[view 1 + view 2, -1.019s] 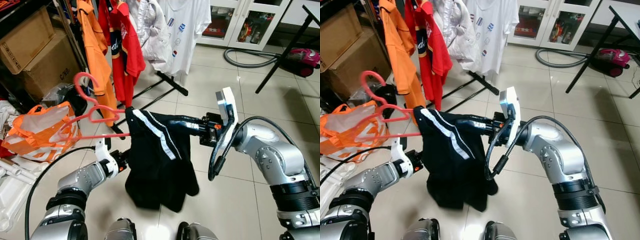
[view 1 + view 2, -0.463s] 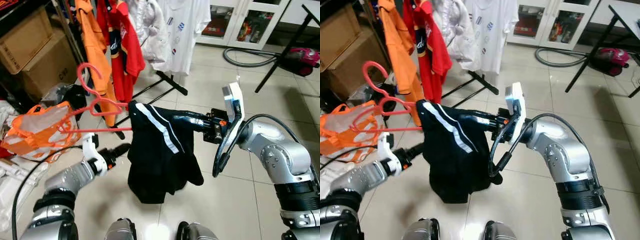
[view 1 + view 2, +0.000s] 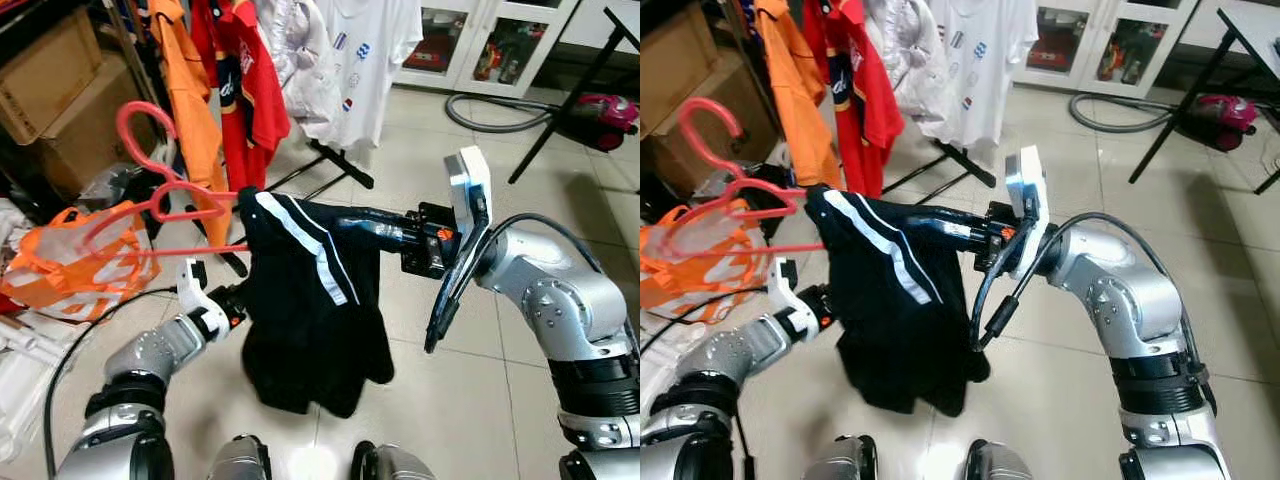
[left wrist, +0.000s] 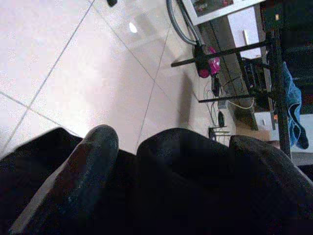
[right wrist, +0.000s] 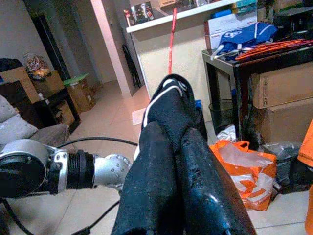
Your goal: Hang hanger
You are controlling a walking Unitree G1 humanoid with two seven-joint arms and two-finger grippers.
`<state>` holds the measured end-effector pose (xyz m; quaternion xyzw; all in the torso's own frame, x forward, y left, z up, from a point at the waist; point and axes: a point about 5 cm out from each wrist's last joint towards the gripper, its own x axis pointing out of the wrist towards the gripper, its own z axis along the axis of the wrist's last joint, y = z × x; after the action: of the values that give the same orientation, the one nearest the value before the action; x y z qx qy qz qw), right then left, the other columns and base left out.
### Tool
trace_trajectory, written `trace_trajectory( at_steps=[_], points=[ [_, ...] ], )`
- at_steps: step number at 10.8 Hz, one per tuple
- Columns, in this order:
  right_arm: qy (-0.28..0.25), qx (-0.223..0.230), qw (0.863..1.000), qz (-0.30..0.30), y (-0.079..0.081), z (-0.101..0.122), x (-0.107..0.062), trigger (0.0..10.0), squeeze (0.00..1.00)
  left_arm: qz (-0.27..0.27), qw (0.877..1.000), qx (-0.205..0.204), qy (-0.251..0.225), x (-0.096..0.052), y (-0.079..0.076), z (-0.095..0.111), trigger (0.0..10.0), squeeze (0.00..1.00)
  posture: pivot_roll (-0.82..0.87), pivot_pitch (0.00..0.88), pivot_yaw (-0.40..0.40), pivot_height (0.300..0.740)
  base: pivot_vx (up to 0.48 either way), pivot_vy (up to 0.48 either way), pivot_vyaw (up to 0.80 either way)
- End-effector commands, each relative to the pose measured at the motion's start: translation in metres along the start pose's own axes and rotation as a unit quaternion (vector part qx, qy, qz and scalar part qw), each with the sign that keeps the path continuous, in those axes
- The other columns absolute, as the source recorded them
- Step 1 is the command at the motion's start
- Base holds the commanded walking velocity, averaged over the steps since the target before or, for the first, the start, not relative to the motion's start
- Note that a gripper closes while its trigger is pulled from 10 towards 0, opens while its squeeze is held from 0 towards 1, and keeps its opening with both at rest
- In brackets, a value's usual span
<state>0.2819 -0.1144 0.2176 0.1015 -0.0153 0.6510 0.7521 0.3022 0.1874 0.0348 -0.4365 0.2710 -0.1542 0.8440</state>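
- Hanger, coral red, sits at about 10 o'clock from frame centre in my head view, hook up, its right end buried in a black garment with a white stripe.
- The black garment hangs at centre, draped over the hanger end and over my right tool's fingers, its lower part loose above the tiled floor.
- My right tool reaches in from 3 o'clock, fingers level and pointing toward 9 o'clock; in the right wrist view the two black fingers lie pressed together with the cloth wrapped over their tips, so I read it as clenched on the black garment.
- My left tool comes up from 7 o'clock, its tip against the garment's left edge, below the hanger's lower bar. In the left wrist view a dark finger sits among black folds; I cannot tell whether this tool grips or is released.
- At 12 o'clock clothes hang on a rack: an orange shirt, a red shirt, a white T-shirt.
- An orange plastic bag lies on the floor at 9 o'clock, cardboard boxes behind it.
- A pink vacuum cleaner rests at 2 o'clock.
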Motion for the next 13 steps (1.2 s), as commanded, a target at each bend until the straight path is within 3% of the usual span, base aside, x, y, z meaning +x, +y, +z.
trace_trajectory(
  at_steps=[1, 6, 8, 9, 13],
  points=[
    [-0.016, -0.02, 1.0, 0.01, 0.004, 0.012, -0.001, 0.0, 0.0, 0.003, 1.0, -0.018, 0.002, 0.001, 0.0, -0.002, 10.0, 0.0, -0.02, 0.17, -0.023, 0.74, 0.0, 0.0, 0.0],
    [-0.015, -0.016, 1.0, 0.013, 0.005, 0.011, 0.0, 0.0, 0.0, -0.004, 0.998, -0.053, 0.038, 0.002, 0.001, -0.027, 10.0, 0.0, -0.01, 0.159, -0.011, 0.74, 0.0, 0.0, 0.0],
    [-0.012, -0.016, 1.0, 0.014, 0.004, 0.009, 0.0, 0.0, 0.0, -0.005, 0.998, -0.028, 0.055, 0.006, -0.001, -0.035, 10.0, 0.0, -0.01, 0.148, -0.014, 0.74, 0.0, 0.0, 0.0],
    [-0.01, -0.015, 1.0, 0.014, 0.004, 0.008, 0.0, 0.0, 0.0, -0.002, 0.998, -0.02, 0.061, 0.006, 0.0, -0.037, 0.0, 0.0, -0.01, 0.142, -0.01, 0.74, 0.0, 0.0, 0.0],
    [-0.019, -0.014, 1.0, 0.017, 0.007, 0.008, 0.002, 0.0, 0.0, 0.009, 0.997, -0.055, 0.061, 0.013, -0.003, -0.05, 0.0, 0.0, 0.0, 0.136, 0.0, 0.74, 0.0, 0.0, 0.0]
  ],
)
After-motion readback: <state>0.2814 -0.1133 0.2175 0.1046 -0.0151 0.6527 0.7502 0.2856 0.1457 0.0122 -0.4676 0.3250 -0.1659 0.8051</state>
